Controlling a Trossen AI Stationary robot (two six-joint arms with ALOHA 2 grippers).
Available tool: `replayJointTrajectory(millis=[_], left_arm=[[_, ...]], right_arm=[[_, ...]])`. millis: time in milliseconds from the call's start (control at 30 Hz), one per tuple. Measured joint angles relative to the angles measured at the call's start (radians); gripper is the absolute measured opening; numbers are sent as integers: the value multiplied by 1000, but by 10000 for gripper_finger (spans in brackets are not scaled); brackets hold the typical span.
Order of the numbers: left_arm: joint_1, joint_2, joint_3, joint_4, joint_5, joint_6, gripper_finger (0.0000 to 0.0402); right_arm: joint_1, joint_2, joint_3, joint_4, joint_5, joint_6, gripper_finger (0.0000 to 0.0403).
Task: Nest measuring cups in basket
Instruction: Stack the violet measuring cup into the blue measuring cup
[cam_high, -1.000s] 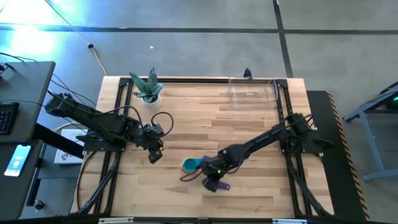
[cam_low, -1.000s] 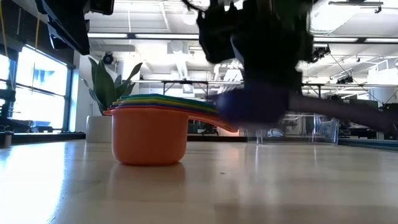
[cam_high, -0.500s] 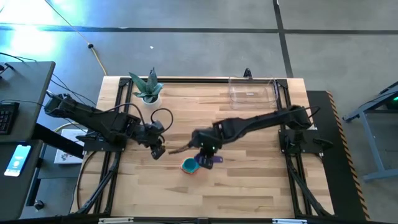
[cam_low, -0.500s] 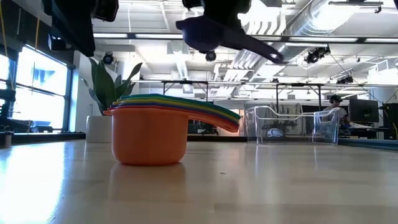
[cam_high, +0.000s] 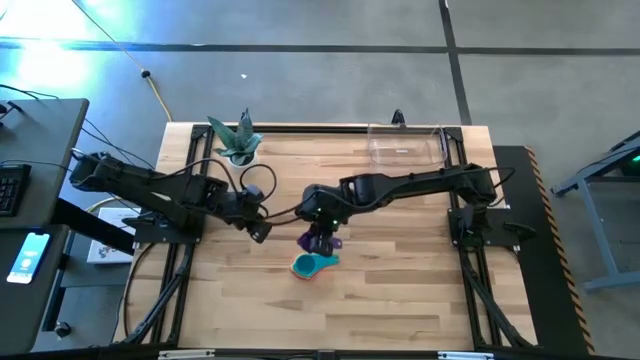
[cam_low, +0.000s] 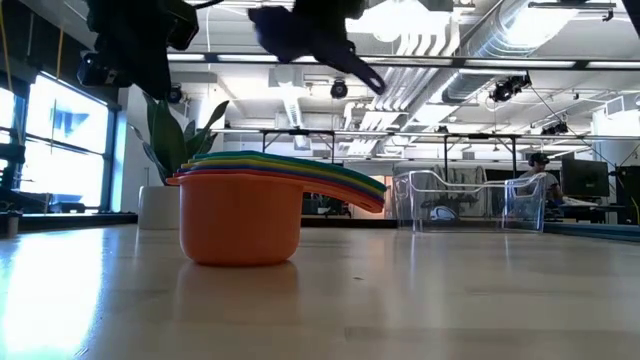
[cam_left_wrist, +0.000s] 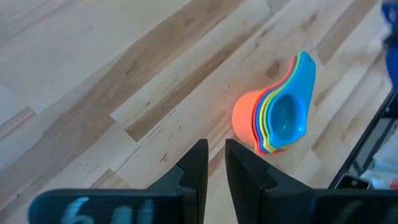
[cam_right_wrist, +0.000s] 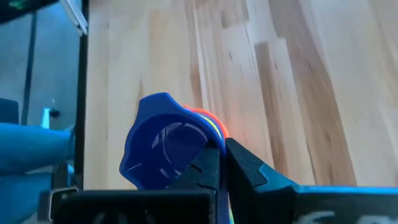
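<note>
High view: a wooden butcher-block table (cam_high: 400, 290) with both dark arms reaching toward its middle.
Right gripper (cam_high: 319, 238): over the table's middle, just above and beside the stack of cups; its fingers are clamped together on the flat handle of a small round purple plastic measuring cup (cam_right_wrist: 163, 147).
Purple cup, other views: in the low view it hangs in the air (cam_low: 300, 35) above the stack, handle slanting down to one side; in the high view it shows as a purple patch (cam_high: 326, 241) under the gripper, clear of the table.
Nested stack of measuring cups (cam_high: 312, 265): stands on the table near the front middle; orange cup outermost at the bottom (cam_low: 240, 228), a teal-blue one innermost on top (cam_left_wrist: 287, 118), with green, yellow, blue and red rims showing between, handles fanned to one side.
Left gripper (cam_high: 257, 231): left of the stack and apart from it, above the table; in the left wrist view its two dark fingers (cam_left_wrist: 195, 167) stand close with a narrow gap, holding nothing.
Clear rectangular plastic basket (cam_high: 405, 148): at the far right of the table, well apart from the stack, with no cup showing in it; also in the low view (cam_low: 468, 200).
White pot with a green plant (cam_high: 237, 146): far left corner of the table.
Room behind: a person (cam_low: 540, 175) sits far off at a desk in the low view.
</note>
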Motion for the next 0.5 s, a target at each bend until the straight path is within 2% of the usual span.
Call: replayJointTrajectory(millis=[200, 500], left_arm=[[31, 0, 0, 4, -1, -49, 46], [36, 0, 0, 8, -29, -53, 46]], right_arm=[[5, 42, -1, -6, -6, -14, 0], [26, 119, -1, 14, -63, -133, 0]])
